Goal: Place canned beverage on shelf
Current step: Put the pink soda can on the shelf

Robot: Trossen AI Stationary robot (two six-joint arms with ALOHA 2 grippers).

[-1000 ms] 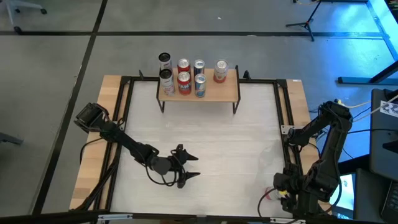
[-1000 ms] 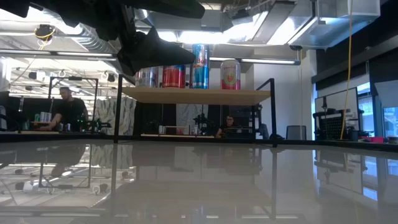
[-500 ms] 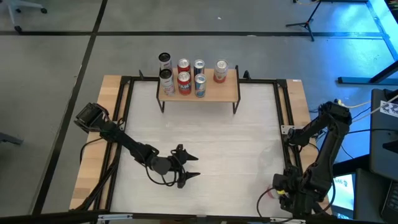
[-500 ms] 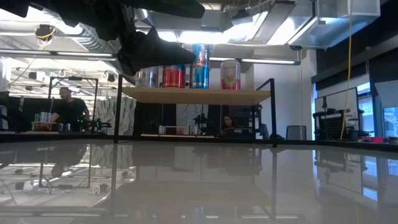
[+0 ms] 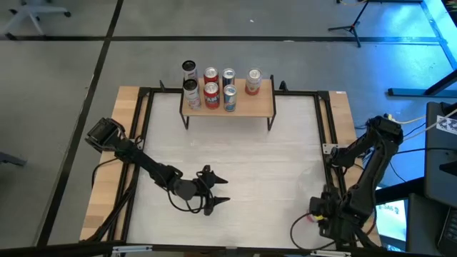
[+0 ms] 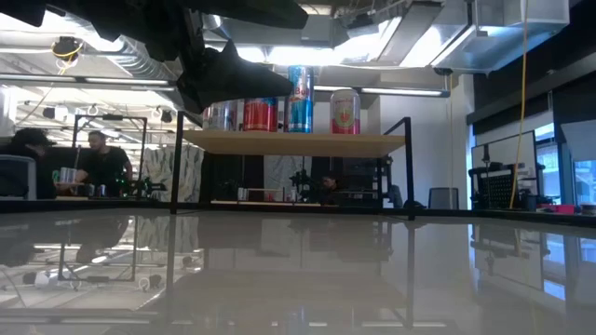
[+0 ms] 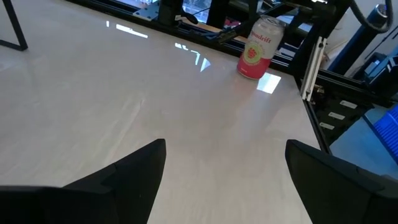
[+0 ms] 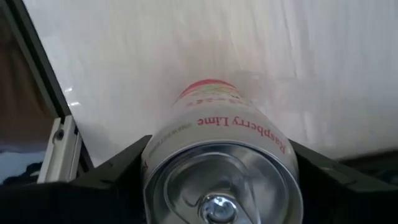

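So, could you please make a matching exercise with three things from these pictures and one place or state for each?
Things:
1. left pincer
2. pink raspberry-lime drink can
3. light wooden shelf with black metal legs

States:
a. carries several cans
b. open and empty
c. stands upright on the white table

Pairs: 1-b, 2-c, 3-a

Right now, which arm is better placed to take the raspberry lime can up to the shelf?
The right. Its gripper already straddles the raspberry lime can at the table's near right corner. The left gripper hangs open and empty mid-table. The shelf has free board at its right end.
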